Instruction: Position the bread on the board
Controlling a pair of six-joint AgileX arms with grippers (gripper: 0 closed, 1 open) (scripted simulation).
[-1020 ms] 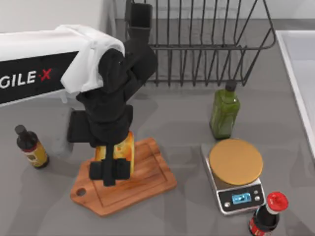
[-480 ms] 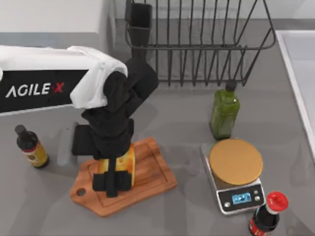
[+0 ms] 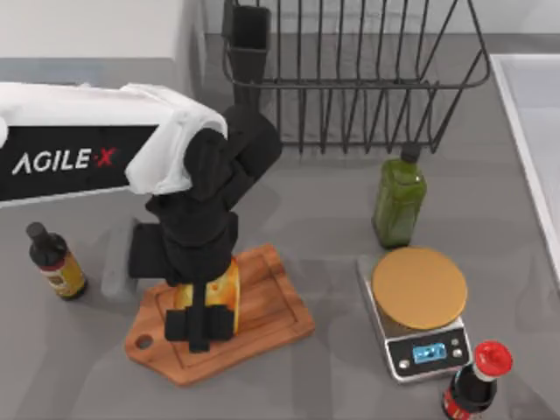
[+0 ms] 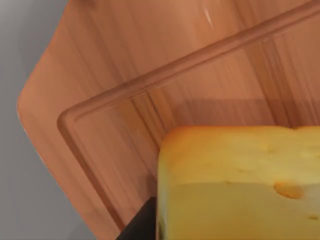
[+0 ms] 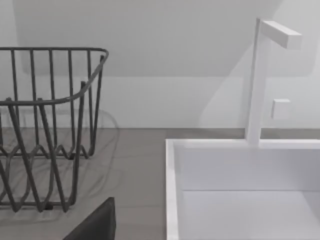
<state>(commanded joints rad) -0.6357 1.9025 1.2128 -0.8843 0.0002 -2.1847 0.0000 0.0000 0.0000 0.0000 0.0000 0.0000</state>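
Top view: the left gripper (image 3: 200, 322) hangs over the rectangular brown wooden board (image 3: 262, 311) with grooved rim and holed handle, fingers clamped on the small golden-yellow bread chunk with orange-brown crust (image 3: 224, 284). The bread sits above the board's left half, inside the groove; whether it touches the wood cannot be told. The grip probably holds the loaf steady until it is seated. The arm's black panel reads "AGILE X". Off the board stand a round tan disc on a grey digital scale (image 3: 418, 289), a green glass bottle (image 3: 399, 203), a red-capped dark bottle (image 3: 472, 385), a small brown bottle with yellow label (image 3: 56, 262) whose print is unreadable, and a dark wire rack (image 3: 350, 79). Left wrist view: bread (image 4: 240, 180) close over the board (image 4: 125, 85), near a groove corner. Right wrist view: the parked right arm faces the wire rack (image 5: 45, 125) and a white sink (image 5: 240, 190).
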